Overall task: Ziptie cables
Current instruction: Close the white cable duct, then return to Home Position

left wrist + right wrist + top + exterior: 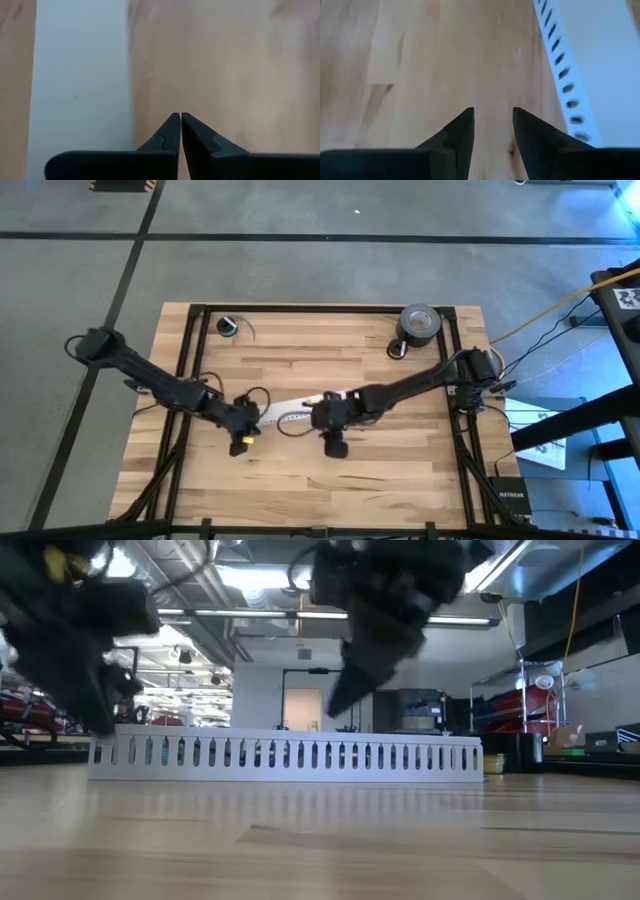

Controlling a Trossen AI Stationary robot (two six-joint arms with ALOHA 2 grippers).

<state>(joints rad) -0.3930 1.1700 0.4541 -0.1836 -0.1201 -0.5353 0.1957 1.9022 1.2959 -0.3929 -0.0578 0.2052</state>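
Both arms reach inward over the table (400,450); the left gripper (180,117) is clenched on nothing, the right gripper (493,117) parted and empty above bare wood. One white slotted strip (285,754) lies between them near centre. One tape roll (420,323) sits at two o'clock. Cables and zipties cannot be made out

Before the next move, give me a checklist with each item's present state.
1. Left end effector shut and holding nothing: ok.
2. Right end effector fingers apart, only bare wood between them: ok.
3. Both end effectors raised off the table, seen in the low view: ok.
4. White slotted strip lying flat beside both end effectors: ok.
5. Cables located: cannot tell.
6. Zipties located: cannot tell.
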